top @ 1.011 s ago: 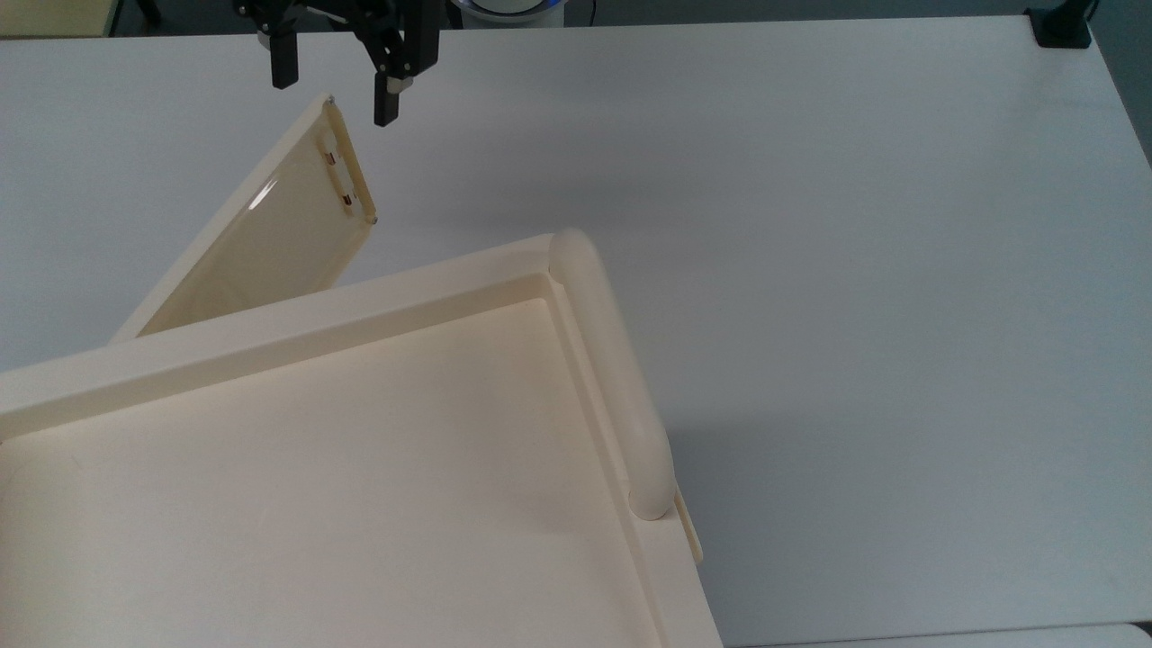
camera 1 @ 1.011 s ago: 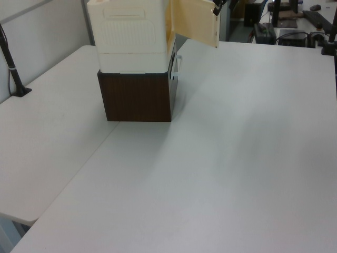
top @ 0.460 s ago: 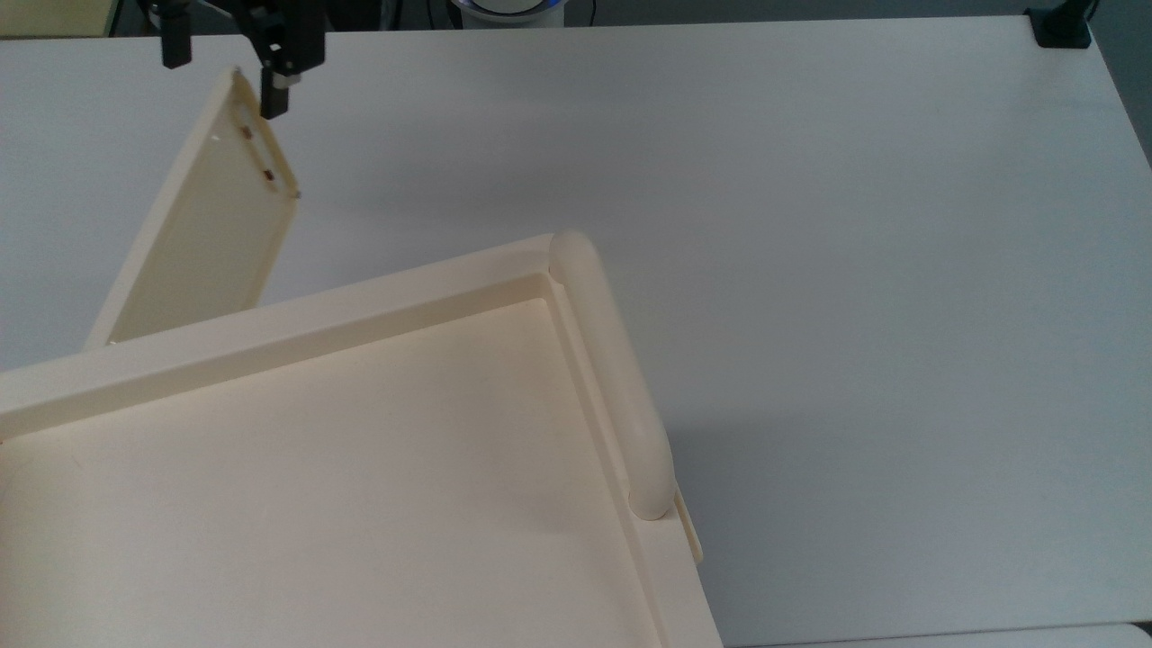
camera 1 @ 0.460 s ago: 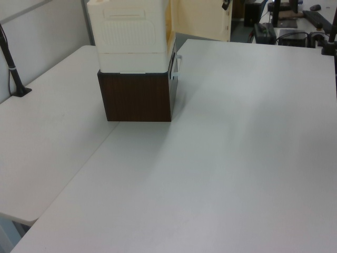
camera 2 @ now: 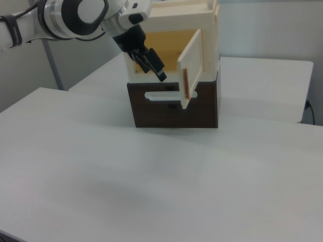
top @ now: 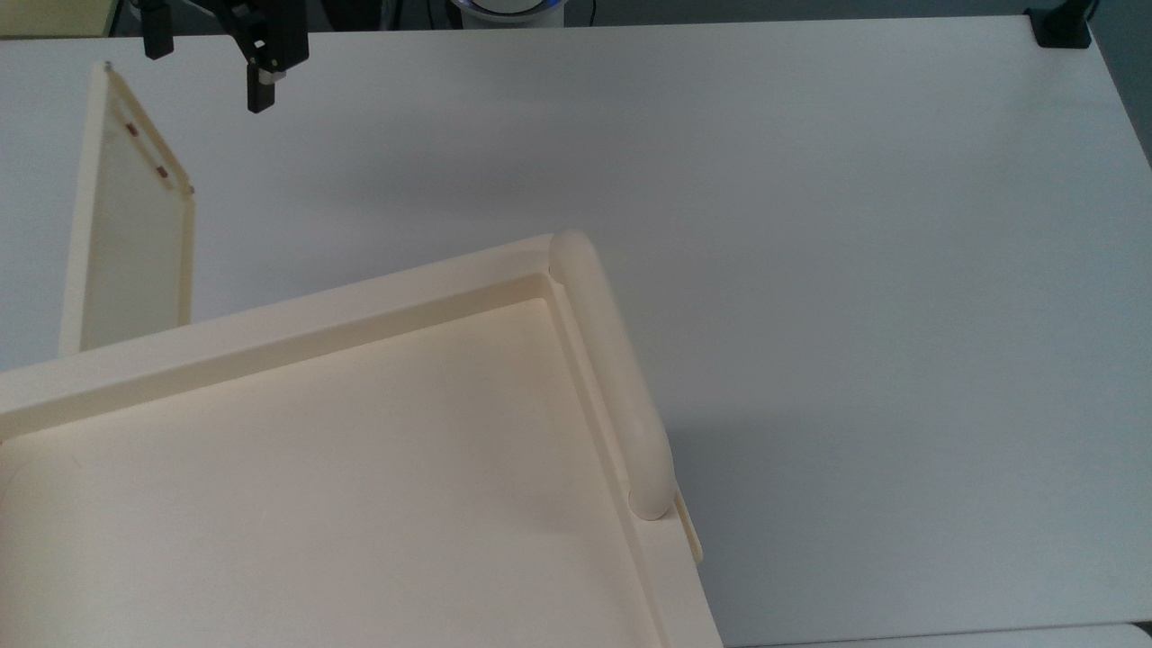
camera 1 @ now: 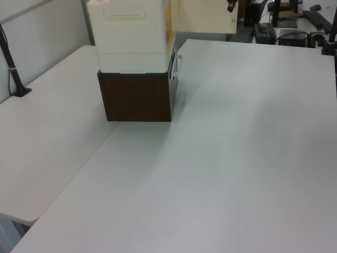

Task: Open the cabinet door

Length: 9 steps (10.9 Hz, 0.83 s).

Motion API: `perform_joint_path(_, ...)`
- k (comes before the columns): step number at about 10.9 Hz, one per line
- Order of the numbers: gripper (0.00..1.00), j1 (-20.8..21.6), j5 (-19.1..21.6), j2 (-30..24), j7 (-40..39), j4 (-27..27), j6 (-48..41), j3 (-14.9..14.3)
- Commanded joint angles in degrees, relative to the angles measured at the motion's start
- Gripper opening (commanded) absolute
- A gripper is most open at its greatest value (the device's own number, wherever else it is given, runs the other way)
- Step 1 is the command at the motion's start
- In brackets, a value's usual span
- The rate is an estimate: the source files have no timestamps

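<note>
White table (top: 810,180) surrounds cabinet door (top: 126,234), end effector (top: 209,61) apart.

A broad white surface (camera 1: 237,158) carries a dark brown box (camera 1: 138,97) at about ten o'clock in the left view, with a cream cabinet (camera 1: 131,37) stacked on top of it.

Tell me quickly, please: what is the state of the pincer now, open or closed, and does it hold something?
Pincer: open, holding nothing, apart from the cabinet door.
</note>
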Motion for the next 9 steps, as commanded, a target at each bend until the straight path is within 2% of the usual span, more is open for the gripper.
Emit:
perform_joint_path(1,1.0,1.7,0.5,-1.1,-2.4,-0.7,-8.3,0.7)
perform_joint_path(4,1.0,6.6,3.1,-2.7,-3.2,-1.5,-16.0,0.6)
perform_joint_path(6,1.0,10.3,7.9,-5.8,-6.3,-4.5,-17.2,0.6)
perform_joint_path(9,1.0,12.8,9.9,-7.3,-9.1,-7.7,-16.9,-0.1)
